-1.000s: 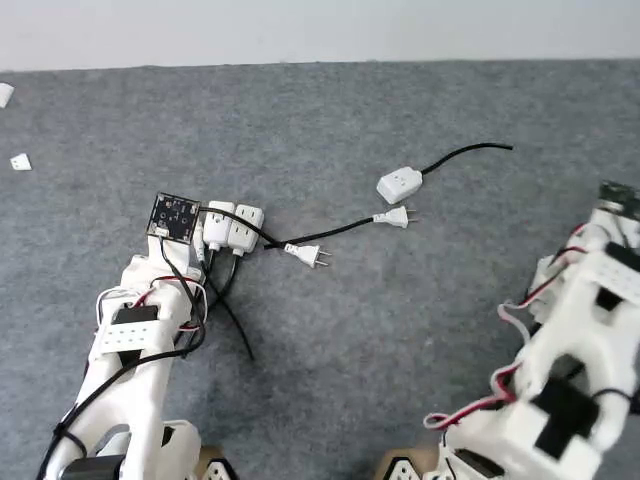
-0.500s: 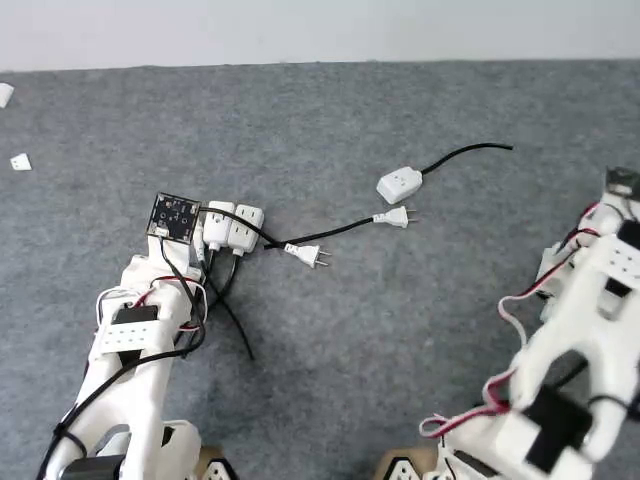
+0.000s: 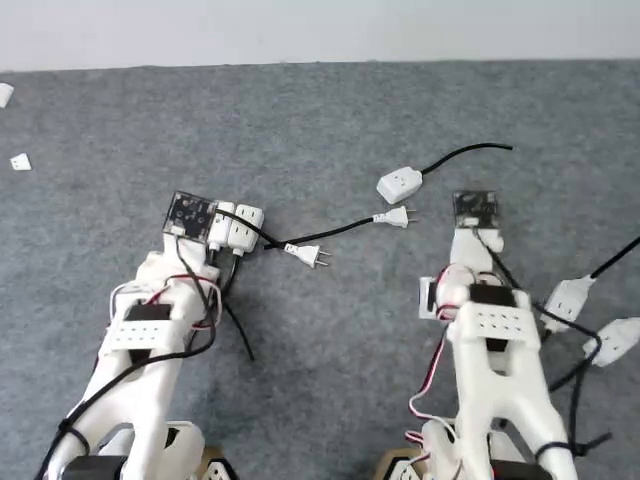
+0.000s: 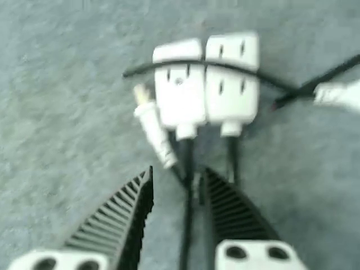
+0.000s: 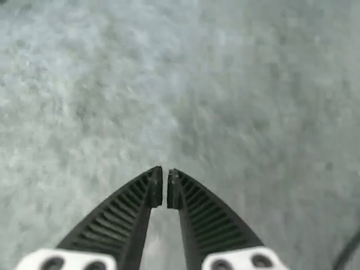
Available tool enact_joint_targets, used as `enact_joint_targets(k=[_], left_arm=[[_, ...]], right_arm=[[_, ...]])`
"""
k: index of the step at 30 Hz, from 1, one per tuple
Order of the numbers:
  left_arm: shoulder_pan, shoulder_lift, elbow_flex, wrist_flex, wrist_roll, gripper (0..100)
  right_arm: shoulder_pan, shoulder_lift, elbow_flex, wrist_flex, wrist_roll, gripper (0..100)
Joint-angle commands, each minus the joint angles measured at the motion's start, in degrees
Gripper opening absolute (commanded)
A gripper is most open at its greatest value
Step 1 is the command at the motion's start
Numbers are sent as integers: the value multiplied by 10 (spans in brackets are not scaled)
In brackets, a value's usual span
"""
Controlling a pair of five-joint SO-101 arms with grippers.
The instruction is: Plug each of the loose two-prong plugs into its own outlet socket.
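My left gripper (image 4: 178,173) is spread open with nothing in it, one finger on either side of the black cords (image 4: 186,154) that run back from the pair of sockets (image 4: 205,81). Just beside those cords lies a white plug (image 4: 153,128), its prongs pointing along the socket block. I'd shift sideways to centre on the plug's body, clear of the cords, and pinch it square so the prongs go in level. My right gripper (image 5: 165,173) is pressed together, empty, over bare carpet (image 5: 253,84). Another plug (image 3: 308,255) and a far plug (image 3: 395,216) lie loose between my arms, the latter near a lone socket (image 3: 400,184).
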Motion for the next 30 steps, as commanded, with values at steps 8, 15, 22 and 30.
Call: enact_joint_targets(k=[8, 15, 22, 30], left_arm=[[43, 229, -272, 80, 40, 40], [62, 324, -385, 98, 40, 41], [103, 324, -389, 127, 40, 42], [90, 362, -452, 207, 44, 144]], right_arm=[[-6, 125, -78, -31, 7, 12], [-6, 187, -133, -6, 5, 9], [-6, 195, -141, -2, 5, 11], [-6, 195, -141, -3, 7, 11]])
